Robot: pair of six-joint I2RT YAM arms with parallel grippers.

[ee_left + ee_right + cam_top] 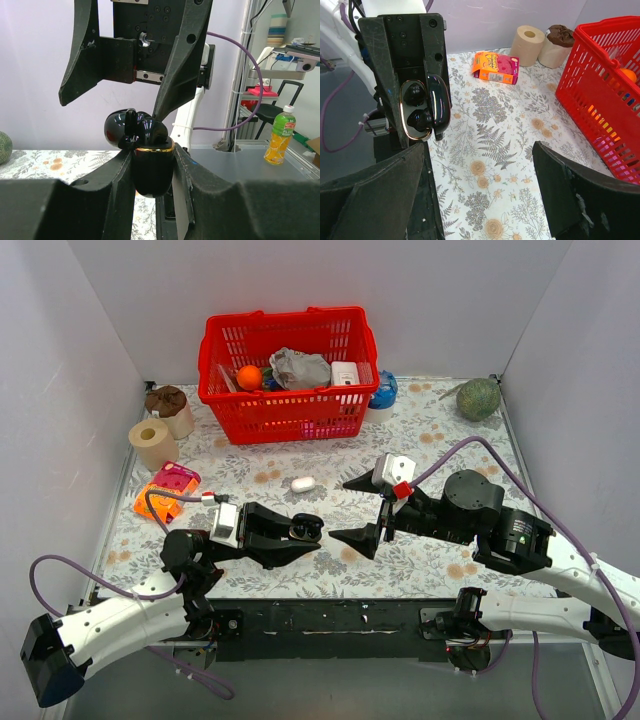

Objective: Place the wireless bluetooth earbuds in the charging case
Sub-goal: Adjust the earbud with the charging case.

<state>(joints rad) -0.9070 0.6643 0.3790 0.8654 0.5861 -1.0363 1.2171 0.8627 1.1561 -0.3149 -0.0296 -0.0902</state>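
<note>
My left gripper (300,538) is shut on the charging case (305,528), a glossy black case with a gold rim, held well above the table with its lid (116,129) swung open. In the right wrist view, the two black earbuds (414,94) (420,119) sit inside the case (434,131), within the gold rim. From the left wrist view the case body (152,167) is pinched between the two finger pads. My right gripper (340,510) stands wide open just right of the case, facing it, with nothing between its fingers (370,200).
A white pill-shaped case (303,483) lies on the floral cloth behind the grippers. A red basket (285,410) with several items stands at the back. An orange box (165,490) and two paper rolls (152,440) sit at the left, and a green round fruit (478,398) at the back right.
</note>
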